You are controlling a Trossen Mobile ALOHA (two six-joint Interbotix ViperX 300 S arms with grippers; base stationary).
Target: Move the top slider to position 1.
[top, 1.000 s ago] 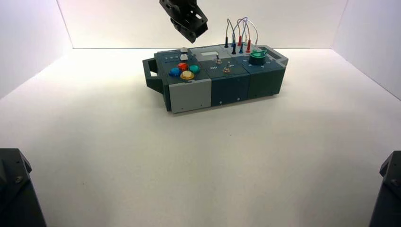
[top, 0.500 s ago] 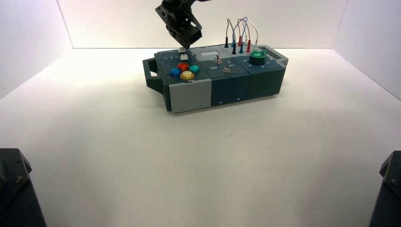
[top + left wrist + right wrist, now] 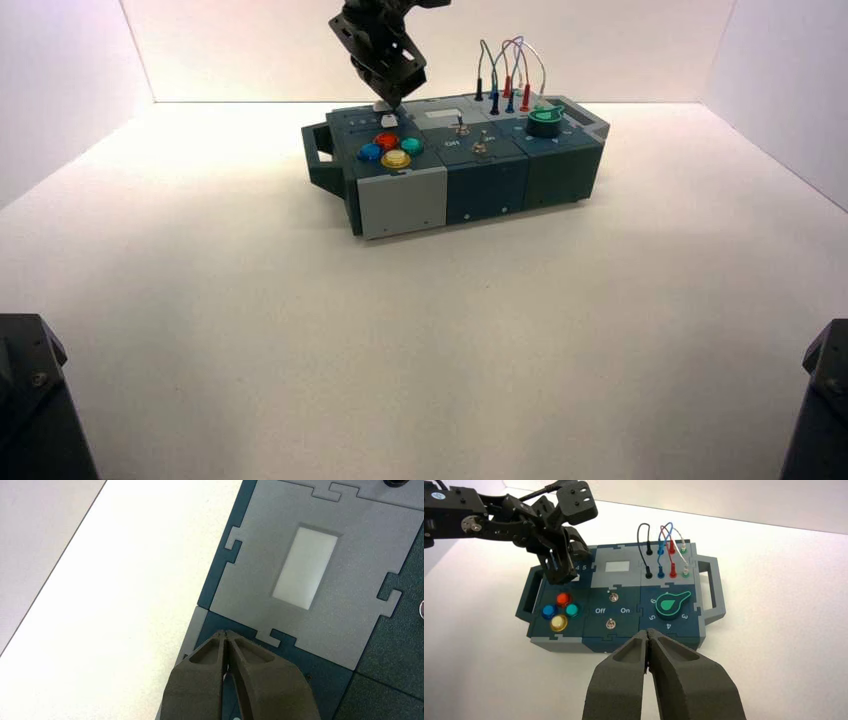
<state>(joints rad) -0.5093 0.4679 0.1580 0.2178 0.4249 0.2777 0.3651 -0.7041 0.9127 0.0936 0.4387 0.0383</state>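
The top slider (image 3: 382,105) is a small white knob at the back left of the box (image 3: 400,200). Only a bit of it shows under my left gripper (image 3: 388,98), which is shut with its tips down on it. In the left wrist view the shut left gripper (image 3: 226,633) covers the slider, beside the grey panel with a white window (image 3: 305,567). In the right wrist view the left gripper (image 3: 561,572) hides position 1; only the numerals 4 5 (image 3: 581,568) show beside it. My right gripper (image 3: 649,634) is shut and parked well in front of the box.
A second white slider knob (image 3: 389,120) sits just in front of the top one. Four coloured push-buttons (image 3: 390,148), two toggle switches (image 3: 470,138), a green knob (image 3: 545,120) and looped wires (image 3: 505,70) fill the remaining top surface. Arm bases (image 3: 30,400) stand at the near corners.
The left gripper has come down and a little left from above the box's back edge onto the top slider. The right arm has not moved.
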